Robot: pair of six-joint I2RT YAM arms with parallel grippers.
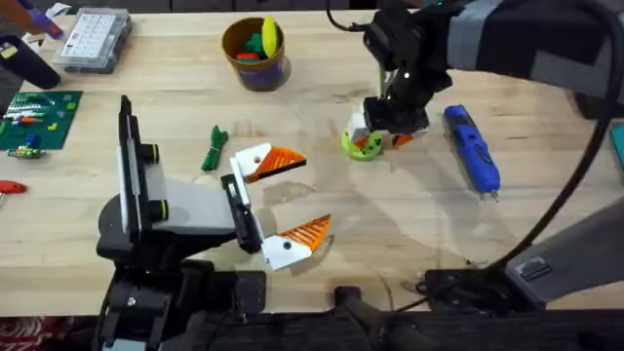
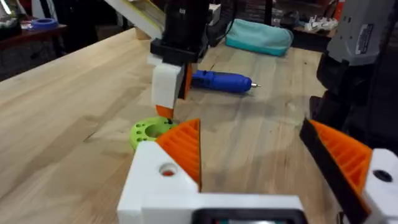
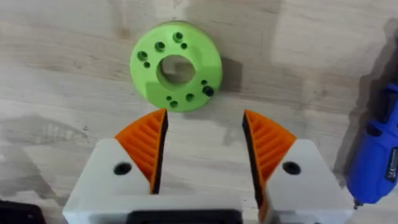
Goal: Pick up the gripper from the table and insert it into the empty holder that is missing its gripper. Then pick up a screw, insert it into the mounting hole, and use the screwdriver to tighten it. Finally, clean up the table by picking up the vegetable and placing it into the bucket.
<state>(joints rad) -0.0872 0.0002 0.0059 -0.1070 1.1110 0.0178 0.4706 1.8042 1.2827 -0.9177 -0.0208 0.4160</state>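
Screwdriver (image 1: 473,147) is seen lying flat on the table (image 1: 409,219), to the right of a lime-green ring with holes (image 1: 362,145) and apart from it; in the left wrist view the blue body (image 2: 221,81) is found beyond the ring (image 2: 148,131), its short metal tip bare. The right gripper (image 1: 382,125) is held just above the ring, and in its own wrist view its white fingers (image 3: 273,152) with orange ribbed pads are spread apart with nothing between them (image 3: 202,146), the ring (image 3: 176,65) lying just ahead of the tips. The left gripper (image 1: 290,200) is held well above the table in the middle, its fingers (image 1: 310,234) parted wide and empty; the same gap is shown in the left wrist view (image 2: 255,155). The vegetable (image 1: 214,148) is seen lying on the wood just left of the left gripper's upper finger. The bucket (image 1: 253,54) stands upright farther back, with yellow, red and green toy pieces inside
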